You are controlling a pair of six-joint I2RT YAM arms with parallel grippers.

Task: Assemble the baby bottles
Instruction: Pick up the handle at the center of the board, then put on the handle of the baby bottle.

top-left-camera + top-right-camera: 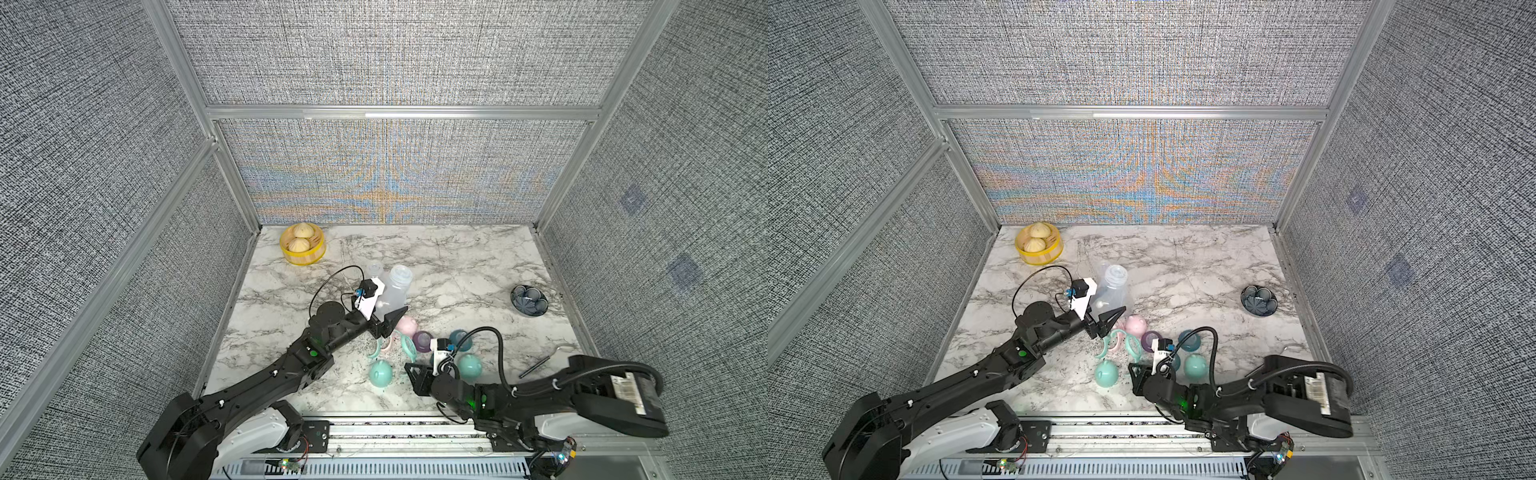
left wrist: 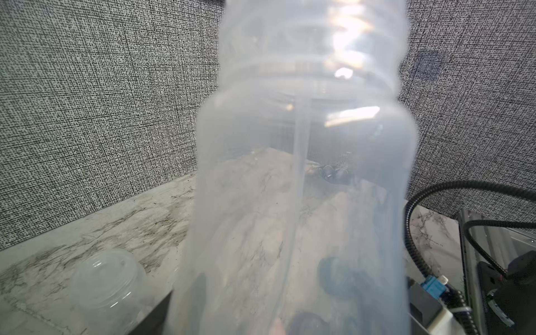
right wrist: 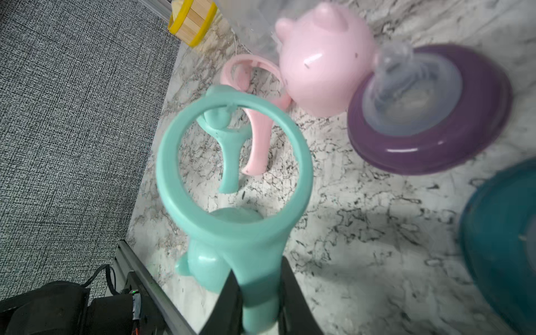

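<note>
Right gripper (image 3: 258, 301): jaws closed on the stem of the mint handle ring (image 3: 166, 174), whose loop projects beyond the fingertips. The pink dome cap (image 3: 322, 66) and purple collar (image 3: 429, 145) lie near the loop. Left gripper (image 1: 390, 319): jaws clamped on the base of the clear bottle (image 1: 397, 286), neck pointing away.

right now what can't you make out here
- Left wrist view: dark bowl blurred through held bottle.
- Right wrist view: teal collar cut off by frame edge.
- Both top views: second bottle partly behind held bottle.
- Both top views: mint handle ring's held end hidden under right fingers.
</note>
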